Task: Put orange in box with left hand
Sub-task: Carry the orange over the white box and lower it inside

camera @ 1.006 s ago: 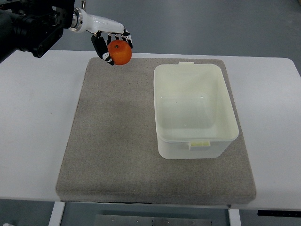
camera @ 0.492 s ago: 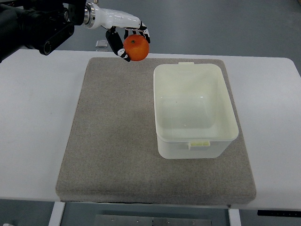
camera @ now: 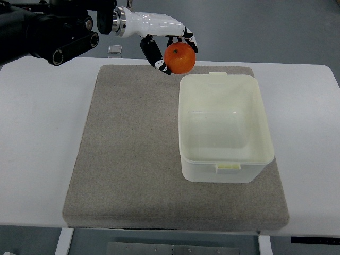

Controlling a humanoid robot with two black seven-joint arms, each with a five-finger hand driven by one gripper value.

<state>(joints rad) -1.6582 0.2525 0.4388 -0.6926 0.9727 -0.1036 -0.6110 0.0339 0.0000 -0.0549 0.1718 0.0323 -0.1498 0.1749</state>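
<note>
You had a white table [camera: 42,138] under you, with a grey mat [camera: 133,149] covering its middle and a dull floor showing along the top of the frame. Only the top view was there to go by.

In it, your left hand [camera: 169,49] reached in from the upper left, its fingers [camera: 153,53] curled round the orange [camera: 179,57] and holding it clear of the mat. The orange sat at upper centre, just beside the box's [camera: 265,133] upper left corner and not yet over its opening. The box stood open and empty on the right half of the mat. Your right hand did not show.

The orange looked firm, round and fairly light, with a smooth skin that would probably roll in a loose hold. A wrap about its widest part, as you had it, seemed the safest grip, and squeezing hard was likely unnecessary. The box looked thin-walled and light, so a knock on its rim might have shifted it.
</note>
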